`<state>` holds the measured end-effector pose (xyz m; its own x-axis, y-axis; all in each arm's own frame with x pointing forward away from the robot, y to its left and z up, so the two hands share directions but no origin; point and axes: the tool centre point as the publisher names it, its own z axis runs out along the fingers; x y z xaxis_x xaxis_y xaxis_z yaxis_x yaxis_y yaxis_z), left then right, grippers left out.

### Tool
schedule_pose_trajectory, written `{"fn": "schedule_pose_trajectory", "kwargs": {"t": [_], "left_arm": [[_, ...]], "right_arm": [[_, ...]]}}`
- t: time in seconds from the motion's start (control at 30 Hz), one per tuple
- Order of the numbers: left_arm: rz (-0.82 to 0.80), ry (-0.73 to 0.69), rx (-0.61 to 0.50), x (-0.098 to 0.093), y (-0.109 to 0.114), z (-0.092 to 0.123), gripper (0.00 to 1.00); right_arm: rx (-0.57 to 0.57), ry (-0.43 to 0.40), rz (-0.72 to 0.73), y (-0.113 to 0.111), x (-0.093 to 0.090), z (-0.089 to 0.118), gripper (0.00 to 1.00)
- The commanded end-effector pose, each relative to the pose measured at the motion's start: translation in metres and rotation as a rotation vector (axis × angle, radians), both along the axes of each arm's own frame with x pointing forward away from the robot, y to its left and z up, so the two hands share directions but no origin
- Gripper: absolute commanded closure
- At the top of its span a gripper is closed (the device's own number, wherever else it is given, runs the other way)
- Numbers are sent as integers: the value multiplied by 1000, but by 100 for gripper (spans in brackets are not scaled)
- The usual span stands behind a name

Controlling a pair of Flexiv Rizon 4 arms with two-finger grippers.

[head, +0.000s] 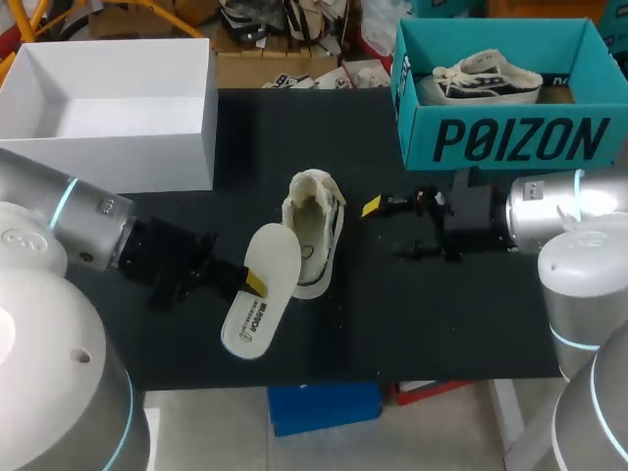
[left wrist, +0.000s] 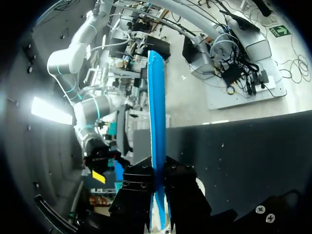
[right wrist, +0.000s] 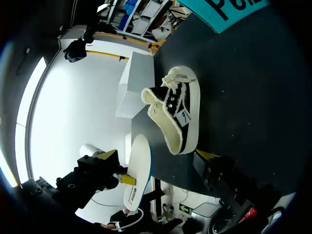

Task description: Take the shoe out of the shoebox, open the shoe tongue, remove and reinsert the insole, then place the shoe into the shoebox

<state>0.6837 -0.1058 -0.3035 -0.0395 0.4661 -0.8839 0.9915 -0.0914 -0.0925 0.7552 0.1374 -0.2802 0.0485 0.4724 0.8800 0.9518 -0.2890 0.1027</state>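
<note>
A cream and black sneaker (head: 312, 231) lies on the black table top, its opening facing up; it also shows ahead of the right gripper (right wrist: 178, 114). My left gripper (head: 253, 283) is shut on the white insole (head: 263, 289), holding it beside the shoe's heel. In the left wrist view the insole (left wrist: 157, 122) stands edge-on, its blue underside between the fingers of the left gripper (left wrist: 157, 195). My right gripper (head: 388, 231) stands open just right of the shoe, holding nothing. One yellow fingertip (right wrist: 207, 155) of it shows near the shoe's sole.
An empty white box (head: 108, 108) stands at the back left. A teal shoebox (head: 510, 137) at the back right holds a second sneaker (head: 488, 77). The table's front edge runs just below the insole.
</note>
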Motion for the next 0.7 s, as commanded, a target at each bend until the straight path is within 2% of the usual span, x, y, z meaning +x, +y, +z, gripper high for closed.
{"fn": "schedule_pose_trajectory", "kwargs": {"t": [0.03, 0.3, 0.7], "left_arm": [[-2, 13, 54, -8, 7, -4, 100], [-12, 37, 84, -12, 10, -14, 100], [-126, 86, 124, 4, -2, -13, 100]], "right_arm": [[-11, -20, -45, -14, -20, 10, 0], [-32, -33, -52, -19, -36, 22, 0], [-32, -33, -52, -19, -36, 22, 0]]}}
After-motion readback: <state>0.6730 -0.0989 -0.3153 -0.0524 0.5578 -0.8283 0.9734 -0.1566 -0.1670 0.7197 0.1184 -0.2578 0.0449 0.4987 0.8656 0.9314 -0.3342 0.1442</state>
